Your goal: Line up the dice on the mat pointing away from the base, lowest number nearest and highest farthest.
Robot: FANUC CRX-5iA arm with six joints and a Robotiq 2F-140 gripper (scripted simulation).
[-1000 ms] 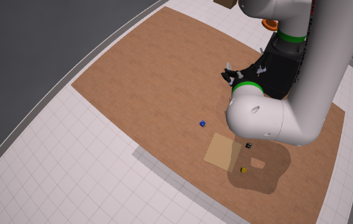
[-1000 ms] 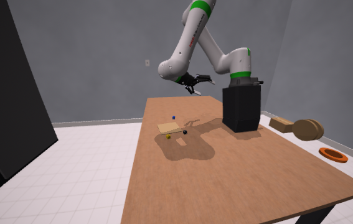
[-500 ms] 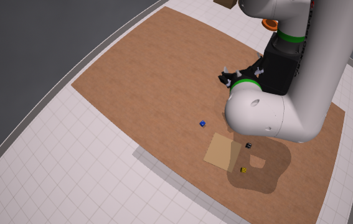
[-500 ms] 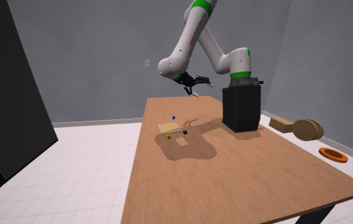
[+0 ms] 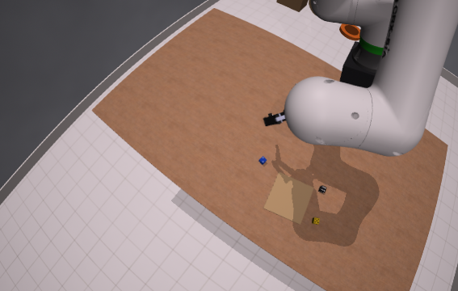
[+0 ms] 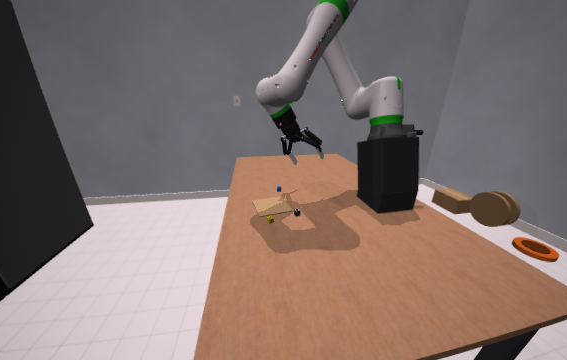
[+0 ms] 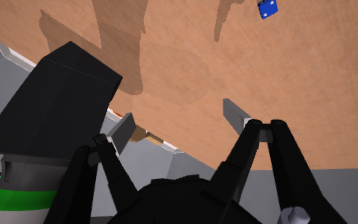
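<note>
A tan square mat lies on the table. A blue die lies off the mat, on its far side in the exterior view; the wrist view shows white pips on it. A black die lies just off the mat's base side. A yellow die lies just off the mat's near edge in the exterior view. The gripper is open and empty, tilted, high above the table; in the top view the arm hides most of it.
The robot's black base block stands at the table's side. The wooden table carries the arm's shadow. An orange ring and brown blocks are beyond the table edge.
</note>
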